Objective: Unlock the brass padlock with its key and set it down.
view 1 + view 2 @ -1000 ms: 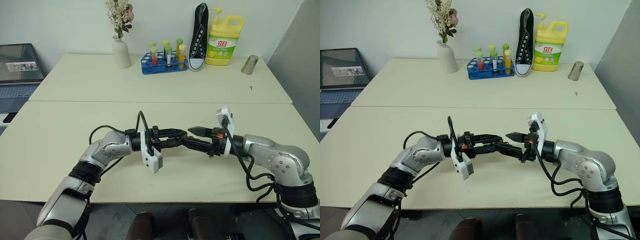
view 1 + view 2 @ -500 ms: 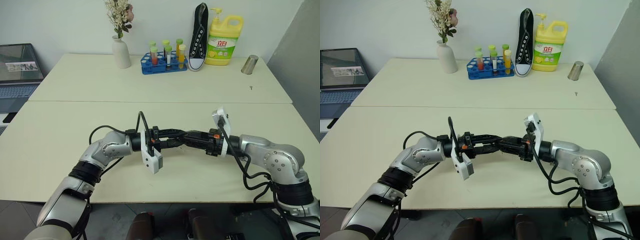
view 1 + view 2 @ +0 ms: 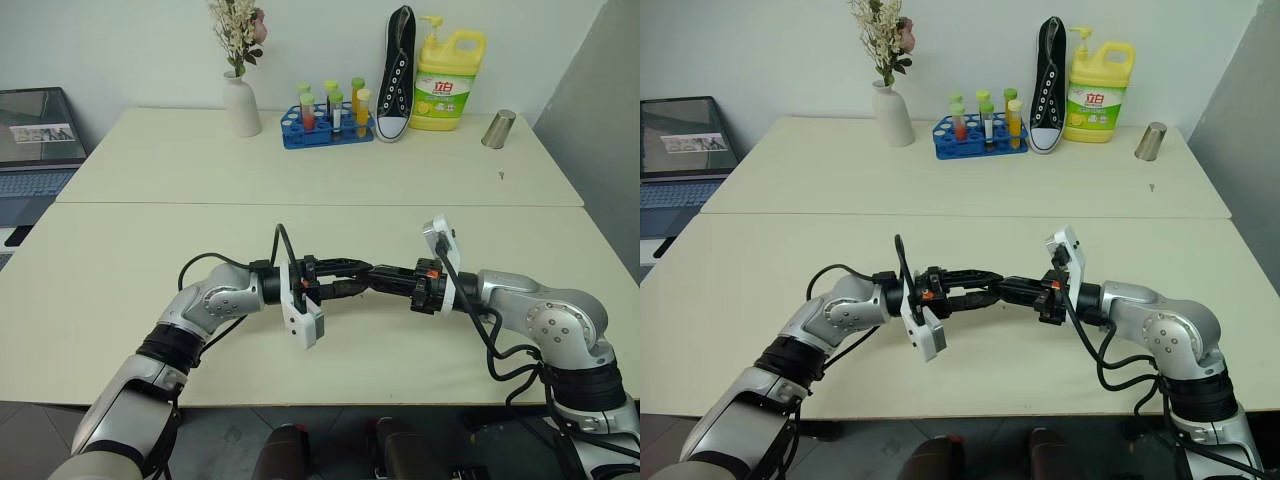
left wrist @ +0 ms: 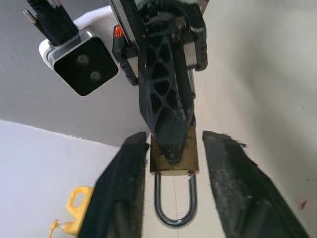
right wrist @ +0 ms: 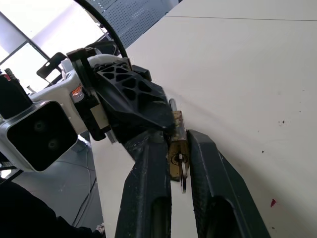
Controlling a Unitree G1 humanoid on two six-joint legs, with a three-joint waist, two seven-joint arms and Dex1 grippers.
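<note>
Now the brass padlock (image 5: 177, 144) is pinched by the right pincer (image 5: 177, 163); the spread left pincer (image 4: 173, 163) should be withdrawn gently.

Looked like an office or lab room used for robot trials. Two plain cream tables (image 3: 130, 250) pushed together against a bare pale wall, a grey partition (image 3: 600, 90) on the right. An odd mix of props lined up at the back: white vase of dried flowers (image 3: 241, 95), blue rack of coloured test tubes (image 3: 328, 115), black sneaker (image 3: 398, 70) stood on end, yellow detergent bottle (image 3: 447, 75), upturned steel cup (image 3: 498, 129). An open laptop (image 3: 38, 135) off to the left on a separate surface.
</note>
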